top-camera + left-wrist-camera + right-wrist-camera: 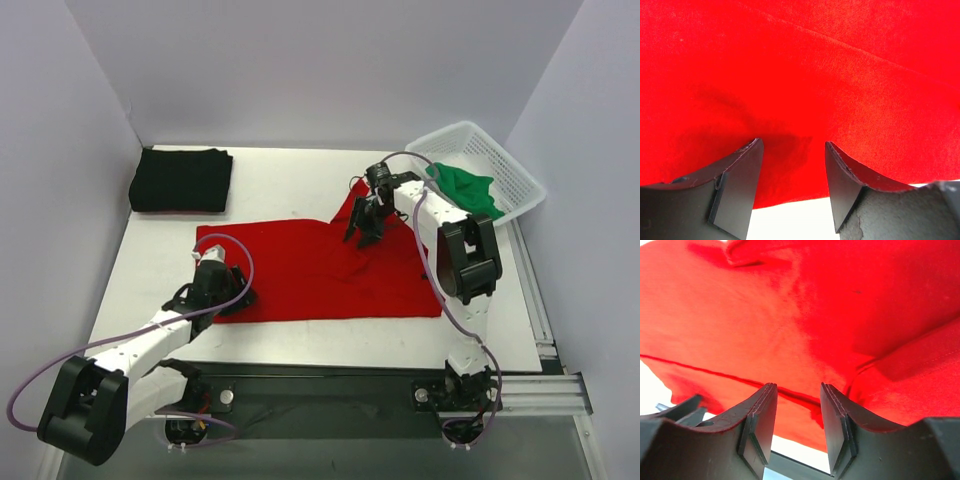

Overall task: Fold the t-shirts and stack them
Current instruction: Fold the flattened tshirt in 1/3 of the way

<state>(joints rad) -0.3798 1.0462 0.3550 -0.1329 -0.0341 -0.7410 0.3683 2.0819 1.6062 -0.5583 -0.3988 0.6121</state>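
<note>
Cloth: red t-shirt (320, 275) is lying spread on the desk (300, 170).
Left tool (792, 145): is gaping, released, at its 8 o'clock edge.
Right tool (797, 387): is gaping, released, over its 1 o'clock corner.

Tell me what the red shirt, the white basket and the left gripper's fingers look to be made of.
Red t-shirt: soft matte knit cloth, likely cotton; it creases and shows a stitched hem.
Basket: white plastic by the look, judging by its rigid moulded mesh.
Left gripper fingers: black matte hard plastic, probably; scuffed edges, with flat pads that may be rubber.
</note>
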